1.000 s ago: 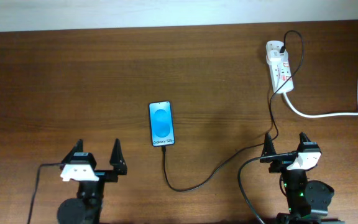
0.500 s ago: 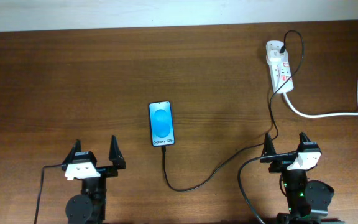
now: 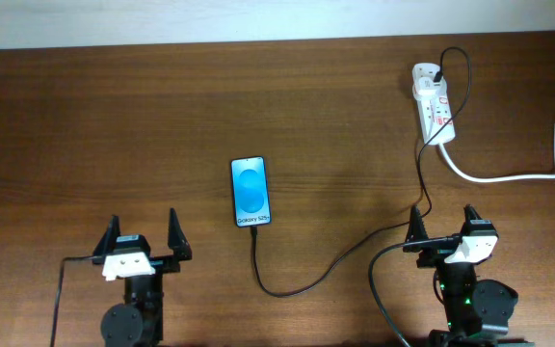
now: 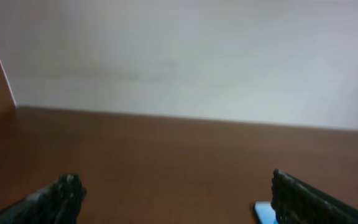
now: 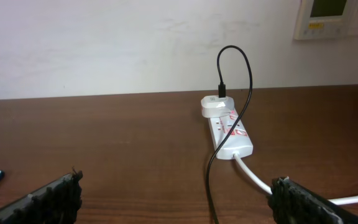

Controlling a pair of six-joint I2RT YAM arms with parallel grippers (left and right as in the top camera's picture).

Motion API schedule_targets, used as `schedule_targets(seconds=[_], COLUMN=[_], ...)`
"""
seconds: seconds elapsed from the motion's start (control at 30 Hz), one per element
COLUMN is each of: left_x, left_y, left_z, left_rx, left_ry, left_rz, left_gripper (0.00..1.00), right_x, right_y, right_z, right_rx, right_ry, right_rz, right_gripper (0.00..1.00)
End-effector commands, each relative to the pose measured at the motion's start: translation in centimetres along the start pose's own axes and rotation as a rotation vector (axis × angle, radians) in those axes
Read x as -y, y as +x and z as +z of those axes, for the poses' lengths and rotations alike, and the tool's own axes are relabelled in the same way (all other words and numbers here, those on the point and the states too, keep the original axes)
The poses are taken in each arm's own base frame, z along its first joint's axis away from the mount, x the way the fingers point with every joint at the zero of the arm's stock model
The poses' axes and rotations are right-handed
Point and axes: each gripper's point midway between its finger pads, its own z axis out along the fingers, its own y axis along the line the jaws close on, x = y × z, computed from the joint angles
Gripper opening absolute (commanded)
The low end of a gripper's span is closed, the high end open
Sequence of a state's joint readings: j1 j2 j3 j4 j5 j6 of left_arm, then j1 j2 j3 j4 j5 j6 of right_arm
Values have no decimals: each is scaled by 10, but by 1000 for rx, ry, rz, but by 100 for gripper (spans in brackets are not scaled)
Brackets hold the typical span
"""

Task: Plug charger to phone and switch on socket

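Dark brown wooden worktop [image 3: 114, 116], overhead: slim blue-screened phone [image 3: 250, 192] lies centrally, long axis running away from the robot, "Galaxy S25" at its near end. Thin black charger cable [image 3: 277, 293] runs from that end to the white power-strip socket [image 3: 434, 104], far right. Jaws apart, the left gripper [image 3: 144, 233] sits slightly further left than a second ago. Jaws of the right gripper [image 3: 442, 220] are apart, position unchanged. Left wrist: phone corner only. Right wrist: socket seen lengthwise, markings illegible.
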State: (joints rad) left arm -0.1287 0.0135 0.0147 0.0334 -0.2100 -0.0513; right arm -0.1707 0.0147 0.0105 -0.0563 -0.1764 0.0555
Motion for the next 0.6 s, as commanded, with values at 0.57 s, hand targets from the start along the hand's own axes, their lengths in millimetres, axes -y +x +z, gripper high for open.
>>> schedule_targets(seconds=[0.57], left_x=[10], left_y=[28], left_z=[-2], left_rx=[-105], left_ry=[69], left_rz=[128], left_gripper=[99], right_x=[3], right_y=[2], right_z=[0], right_rx=[-1], right_ry=[16], right_rz=[2], right_gripper=[98])
